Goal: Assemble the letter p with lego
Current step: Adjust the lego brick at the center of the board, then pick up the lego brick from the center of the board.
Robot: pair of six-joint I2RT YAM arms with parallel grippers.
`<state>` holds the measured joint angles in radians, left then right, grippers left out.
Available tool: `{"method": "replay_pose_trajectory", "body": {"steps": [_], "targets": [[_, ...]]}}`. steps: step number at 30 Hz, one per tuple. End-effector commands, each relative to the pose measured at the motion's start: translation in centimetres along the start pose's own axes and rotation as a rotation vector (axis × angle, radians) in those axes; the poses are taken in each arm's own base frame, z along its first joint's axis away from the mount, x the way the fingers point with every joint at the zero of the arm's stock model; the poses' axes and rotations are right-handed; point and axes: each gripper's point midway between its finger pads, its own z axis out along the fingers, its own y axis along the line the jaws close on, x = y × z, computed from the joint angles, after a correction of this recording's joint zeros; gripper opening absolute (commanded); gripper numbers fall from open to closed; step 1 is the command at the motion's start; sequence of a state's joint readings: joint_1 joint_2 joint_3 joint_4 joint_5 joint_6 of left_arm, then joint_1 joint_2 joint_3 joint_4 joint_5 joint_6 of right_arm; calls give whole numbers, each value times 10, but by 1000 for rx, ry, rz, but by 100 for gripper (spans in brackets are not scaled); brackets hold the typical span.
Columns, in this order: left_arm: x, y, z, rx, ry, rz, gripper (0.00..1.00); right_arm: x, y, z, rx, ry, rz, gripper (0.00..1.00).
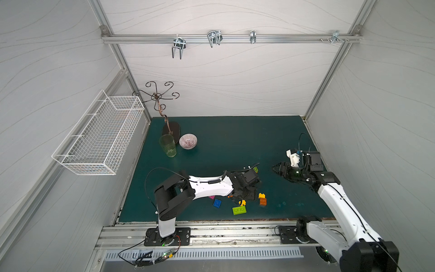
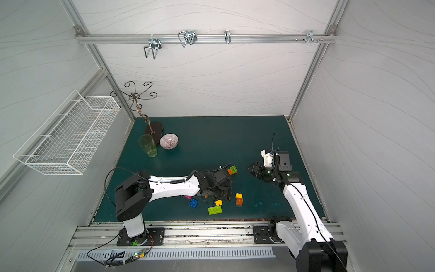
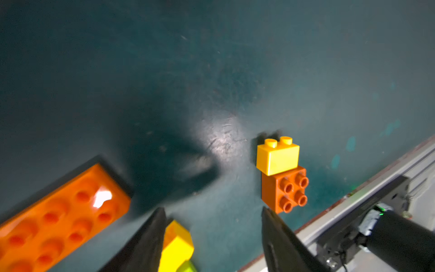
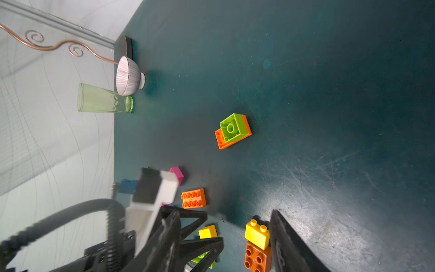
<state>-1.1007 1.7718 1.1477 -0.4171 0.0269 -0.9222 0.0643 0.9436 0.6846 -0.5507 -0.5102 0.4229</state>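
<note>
Left hand point(image 3: 213, 212): fingers apart, astride a small yellow plastic lego brick point(image 3: 177, 245) on the dark green surface point(image 3: 211, 70), probably positioned for pickup. Right hand point(image 4: 224, 213): open, empty, held well aside, presumably leaving working room. Other lego bricks point(image 1: 239, 210) lie scattered; no letter formed.

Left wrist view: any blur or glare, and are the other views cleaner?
Left wrist view: the long orange brick is smeared, with a white glare spot; a bright sheen on the mat; the yellow brick is sharp. Right wrist view: the left arm is blurred, the lime brick crisp. Both top views: sharp and evenly lit.
</note>
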Motion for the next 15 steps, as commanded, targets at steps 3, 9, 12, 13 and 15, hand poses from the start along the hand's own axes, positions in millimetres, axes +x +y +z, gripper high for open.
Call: {"method": "replay_pose_trajectory", "body": {"steps": [3, 9, 12, 13, 15], "targets": [[-2, 15, -37, -42, -39, -201, 72, 1, 1, -4, -47, 4, 38, 61], [19, 35, -39, -178, 43, -468, 72, 0, 1, -3, -68, -2, 42, 62], [23, 33, -33, -185, 65, -544, 73, 0, 3, -2, -84, 7, 46, 62], [24, 33, -31, -191, 73, -564, 73, 0, 4, -2, -89, 5, 44, 62], [22, 28, -29, -195, 85, -595, 73, 1, 4, -2, -92, 8, 45, 62]]}}
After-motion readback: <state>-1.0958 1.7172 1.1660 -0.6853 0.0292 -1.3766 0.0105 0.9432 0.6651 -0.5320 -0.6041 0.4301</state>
